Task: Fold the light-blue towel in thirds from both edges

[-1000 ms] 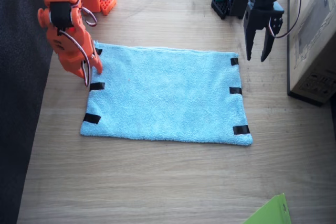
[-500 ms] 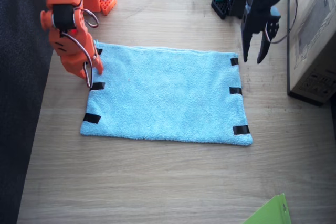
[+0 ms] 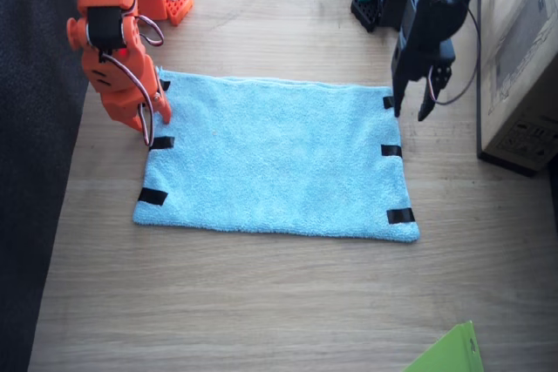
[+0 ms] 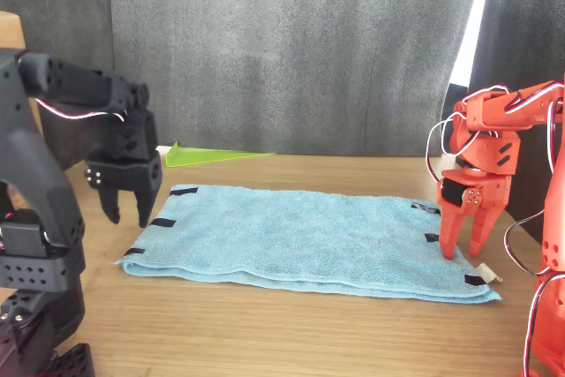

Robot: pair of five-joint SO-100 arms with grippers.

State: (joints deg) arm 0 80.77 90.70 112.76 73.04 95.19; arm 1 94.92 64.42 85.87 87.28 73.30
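Wooden table (image 3: 261, 302), light-blue towel (image 3: 275, 158) flat between both parted, empty fingers (image 3: 416, 112) (image 3: 155, 125).

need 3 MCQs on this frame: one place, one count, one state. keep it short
1. Where is the right gripper?
A. at the towel's edge with tape strips
B. over the towel's middle
C. off the table

2. How many black tape strips mark the light-blue towel in all?
A. two
B. four
C. six

3. How does the towel lie?
A. folded in thirds
B. spread flat
C. bunched up

Key: 1 A, its tips sit by the strips at that short side. 2 C, three per short side. 3 B, both taped edges lie out; the left gripper hangs open above one.
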